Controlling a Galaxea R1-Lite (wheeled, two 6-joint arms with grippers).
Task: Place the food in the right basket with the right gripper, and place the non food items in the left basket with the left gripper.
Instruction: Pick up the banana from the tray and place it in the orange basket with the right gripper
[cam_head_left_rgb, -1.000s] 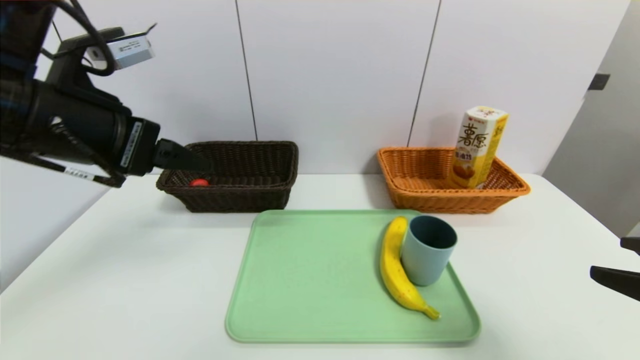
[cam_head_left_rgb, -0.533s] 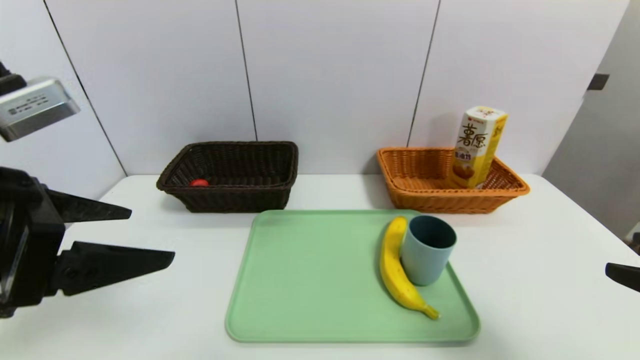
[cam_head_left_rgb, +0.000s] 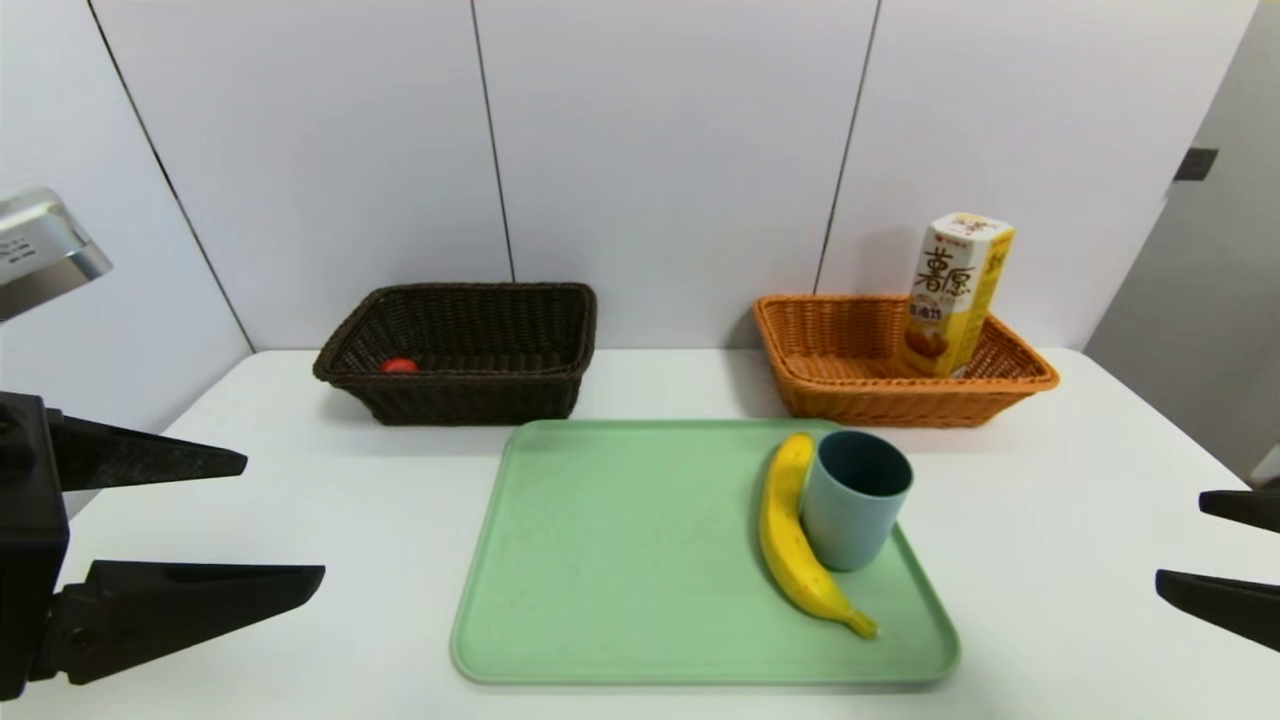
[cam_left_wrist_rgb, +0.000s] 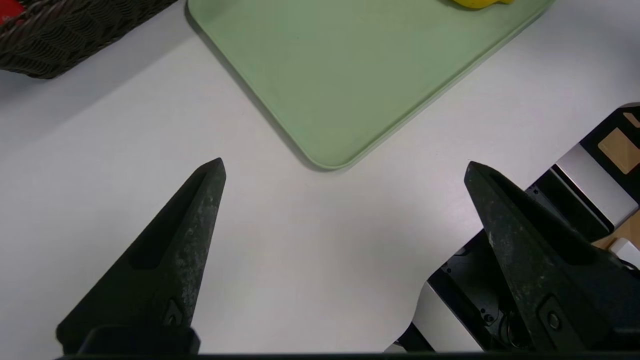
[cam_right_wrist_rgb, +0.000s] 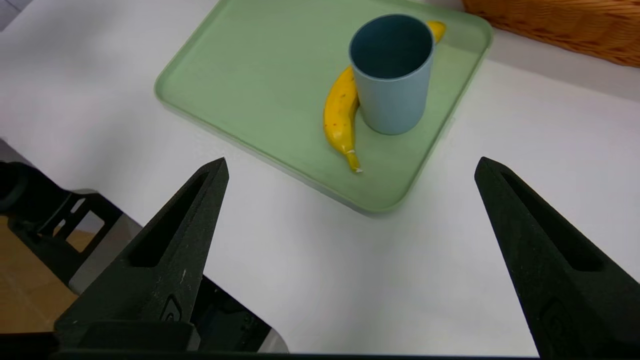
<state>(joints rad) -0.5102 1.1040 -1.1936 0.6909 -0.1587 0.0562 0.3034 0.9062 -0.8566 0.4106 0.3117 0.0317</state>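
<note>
On the green tray, a ripe banana (cam_head_left_rgb: 795, 540) (cam_right_wrist_rgb: 340, 107) lies against an upright grey-blue cup (cam_head_left_rgb: 855, 500) (cam_right_wrist_rgb: 392, 75). The white-and-yellow snack box (cam_head_left_rgb: 955, 295) stands in the orange right basket (cam_head_left_rgb: 830, 390). A small red duck (cam_head_left_rgb: 398, 366) sits in the dark brown left basket (cam_head_left_rgb: 470, 395) (cam_left_wrist_rgb: 65, 40). My left gripper (cam_head_left_rgb: 284, 517) (cam_left_wrist_rgb: 345, 164) hangs open and empty over the table's front left, short of the tray's corner. At the front right edge, my right gripper (cam_head_left_rgb: 1180, 540) (cam_right_wrist_rgb: 351, 160) is open and empty, pointing toward the banana and cup.
The green tray (cam_head_left_rgb: 600, 560) (cam_left_wrist_rgb: 325, 75) (cam_right_wrist_rgb: 260, 75) lies mid-table, bare on its left side. Both baskets stand against the back wall. White table (cam_head_left_rgb: 350, 480) shows between tray and grippers. The robot's base shows past the table's front edge in both wrist views.
My left gripper has pulled back from over the dark basket to the table's front left, still open. The right gripper's fingers reach slightly farther into view.
</note>
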